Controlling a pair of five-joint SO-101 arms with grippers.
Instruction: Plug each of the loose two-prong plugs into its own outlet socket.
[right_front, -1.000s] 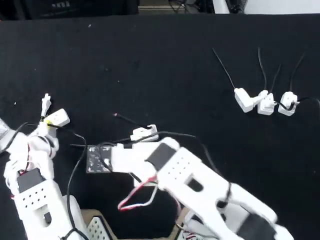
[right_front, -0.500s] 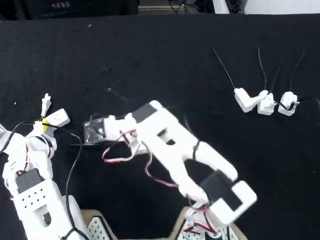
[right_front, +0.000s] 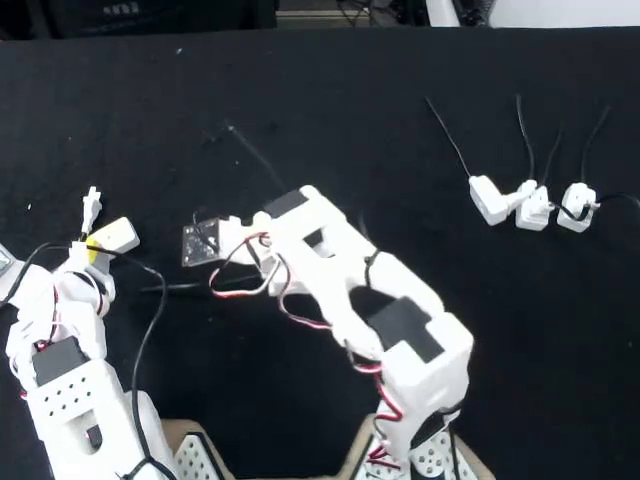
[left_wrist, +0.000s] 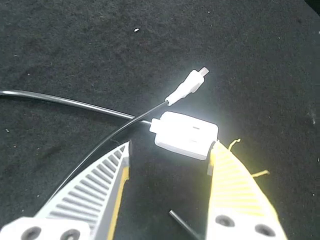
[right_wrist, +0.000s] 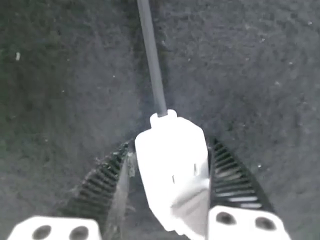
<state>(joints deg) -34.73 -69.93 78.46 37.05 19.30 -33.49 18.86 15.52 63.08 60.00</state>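
A white outlet socket (left_wrist: 185, 135) lies on the black table just beyond the tips of my left gripper (left_wrist: 170, 150), which is open and apart from it. A small white plug (left_wrist: 189, 85) on a black cord lies right behind the socket. From above, this socket (right_front: 115, 235) and plug (right_front: 92, 205) sit at the table's left side. My right gripper (right_wrist: 171, 147) is shut on a white two-prong plug (right_wrist: 172, 175), whose black cord (right_wrist: 150, 60) runs away over the table. The right arm (right_front: 330, 260) stretches across the middle toward the left.
Three white plug-and-socket pieces (right_front: 530, 205) with thin black cords lie in a row at the right rear. A black cable (right_front: 150, 300) loops along the left arm. The table's far edge (right_front: 320, 28) runs along the back.
The right arm has swung from the table's front toward the back, carrying the white plug; its cord now trails toward the rear. The left arm has stayed still.
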